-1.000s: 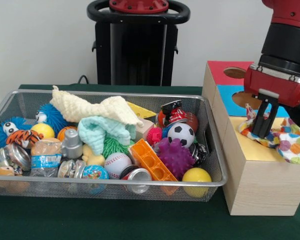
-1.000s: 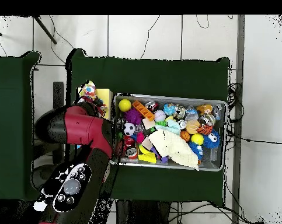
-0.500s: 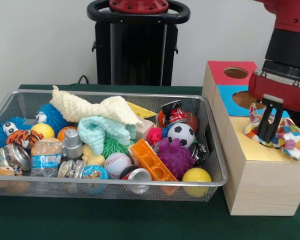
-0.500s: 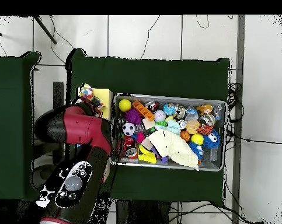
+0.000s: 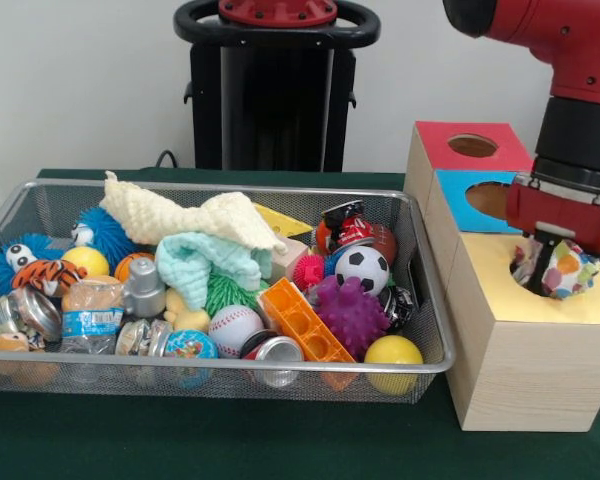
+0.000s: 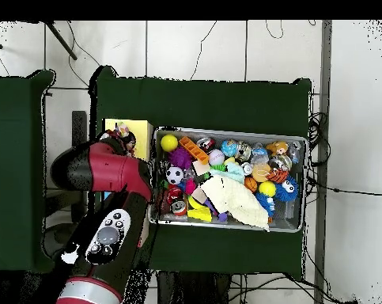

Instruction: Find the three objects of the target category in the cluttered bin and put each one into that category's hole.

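Observation:
A white cloth with coloured polka dots (image 5: pixel 563 270) is bunched up in the hole of the yellow section (image 5: pixel 495 290) of the wooden box. My gripper (image 5: pixel 546 268) reaches down at a tilt into that hole and is shut on the polka-dot cloth, with its tips buried in the fabric. In the wire bin (image 5: pixel 210 372), a cream cloth (image 5: pixel 180 215) and a mint cloth (image 5: pixel 208 262) lie on top of the clutter. From overhead, my arm (image 6: pixel 107 170) covers the box, and only a bit of the polka-dot cloth (image 6: pixel 125 139) shows beside the yellow top (image 6: pixel 140 127).
The box also has a red section with a hole (image 5: pixel 472 145) and a blue section with a hole (image 5: pixel 490 198). The bin holds a soccer ball (image 5: pixel 362 268), a purple spiky ball (image 5: pixel 351 315), an orange brick (image 5: pixel 302 320), a yellow ball (image 5: pixel 393 352), cans and bottles.
The gripper moved down over the yellow section's hole. The cloth, which was spread across the box top, is now drawn into a bundle in the hole.

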Robot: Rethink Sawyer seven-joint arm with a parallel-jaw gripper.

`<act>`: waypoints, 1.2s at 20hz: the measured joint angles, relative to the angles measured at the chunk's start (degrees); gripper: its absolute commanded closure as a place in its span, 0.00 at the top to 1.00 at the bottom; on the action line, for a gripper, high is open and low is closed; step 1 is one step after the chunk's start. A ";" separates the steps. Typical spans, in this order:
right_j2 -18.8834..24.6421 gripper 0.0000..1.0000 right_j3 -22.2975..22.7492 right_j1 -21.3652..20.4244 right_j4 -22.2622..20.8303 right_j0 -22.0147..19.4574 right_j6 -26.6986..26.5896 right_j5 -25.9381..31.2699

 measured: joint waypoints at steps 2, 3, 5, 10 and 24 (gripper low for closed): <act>0.22 0.00 -0.61 1.12 0.12 0.01 0.00 -0.67; 0.33 0.00 -0.89 1.60 0.16 0.01 0.00 -0.90; 0.54 0.00 -1.40 2.36 0.16 -0.01 -0.01 -1.26; 0.87 0.00 -1.86 2.62 0.11 -0.18 -0.01 -1.37; 1.70 0.00 -0.04 -1.61 -0.22 -0.91 0.00 4.03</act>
